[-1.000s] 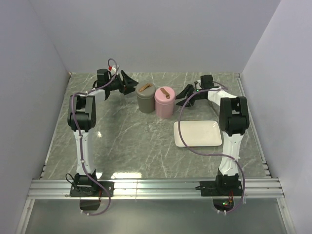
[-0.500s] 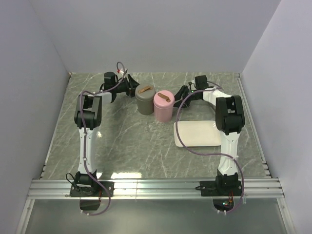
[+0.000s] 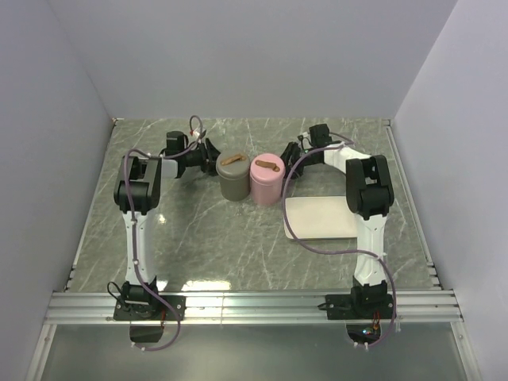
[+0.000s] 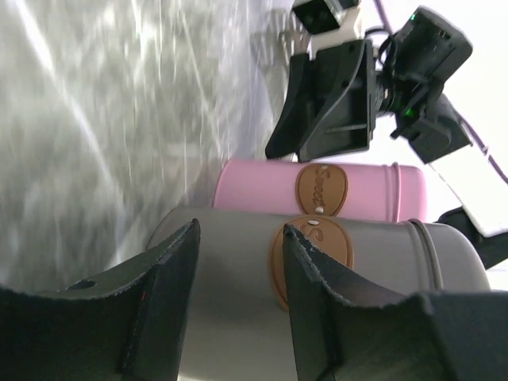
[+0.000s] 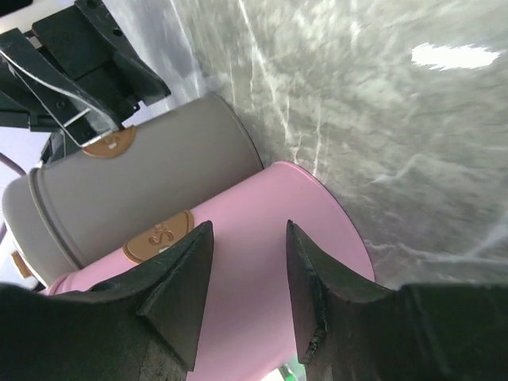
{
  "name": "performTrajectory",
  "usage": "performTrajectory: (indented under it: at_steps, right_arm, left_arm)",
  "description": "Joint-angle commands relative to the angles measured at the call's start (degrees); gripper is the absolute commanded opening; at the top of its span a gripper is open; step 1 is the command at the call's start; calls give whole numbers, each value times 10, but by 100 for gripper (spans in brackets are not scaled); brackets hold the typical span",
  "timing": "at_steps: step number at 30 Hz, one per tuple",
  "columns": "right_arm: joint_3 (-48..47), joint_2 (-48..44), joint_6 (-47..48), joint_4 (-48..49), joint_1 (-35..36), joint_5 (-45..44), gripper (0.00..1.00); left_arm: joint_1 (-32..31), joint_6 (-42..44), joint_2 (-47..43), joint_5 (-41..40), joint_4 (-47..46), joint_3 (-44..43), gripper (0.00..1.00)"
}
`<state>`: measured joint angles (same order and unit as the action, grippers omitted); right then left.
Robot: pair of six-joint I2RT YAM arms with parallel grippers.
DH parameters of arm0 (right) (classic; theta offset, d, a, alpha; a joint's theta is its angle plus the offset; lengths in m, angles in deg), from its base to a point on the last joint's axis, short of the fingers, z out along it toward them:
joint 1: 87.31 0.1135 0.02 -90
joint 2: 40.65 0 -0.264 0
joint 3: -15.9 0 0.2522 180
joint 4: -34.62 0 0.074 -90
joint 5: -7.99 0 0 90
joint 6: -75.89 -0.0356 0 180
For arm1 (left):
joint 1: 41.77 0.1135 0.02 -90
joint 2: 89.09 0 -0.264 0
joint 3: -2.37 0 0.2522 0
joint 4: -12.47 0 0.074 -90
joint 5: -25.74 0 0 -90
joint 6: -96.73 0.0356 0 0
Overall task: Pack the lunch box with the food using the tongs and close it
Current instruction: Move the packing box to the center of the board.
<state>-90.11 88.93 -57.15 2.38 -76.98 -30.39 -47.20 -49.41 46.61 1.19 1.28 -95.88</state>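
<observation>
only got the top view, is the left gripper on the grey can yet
Observer: Left wrist view shows the left gripper open, the grey can showing through the gap. Contact I can't tell.
Operator: and the right
Observer: The right gripper is open too, pointed at the side of the pink can.
Operator: anything on the can sides
Observer: Each carries a brown oval badge with script lettering.

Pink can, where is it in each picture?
Top external: the pink can stands near the table's middle, just right of the grey can.
Left wrist: the pink can is mid-picture, just above the grey can.
Right wrist: the pink can is at bottom centre, below the grey can.
Shared landmark: the grey can with its brown oval label.
</observation>
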Motion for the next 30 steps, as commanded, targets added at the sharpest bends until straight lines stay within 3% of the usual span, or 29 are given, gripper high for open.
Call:
performTrajectory:
  at_steps: [1,13,21,24,30]
  right_arm:
    - [-3,-27,29,-23,17,18,49]
    - [27,-54,52,-45,43,34,48]
    - [30,-67,73,-61,53,40,47]
    - [30,-71,76,-56,56,42,47]
    - [-59,-82,118,-85,23,3,48]
  left_arm:
    - [5,49,-75,33,0,43,51]
    - [14,139,-137,35,82,110,51]
    - [22,159,-168,32,81,164,51]
    - [30,161,-176,22,81,156,54]
    - [73,212,-213,-22,143,80,61]
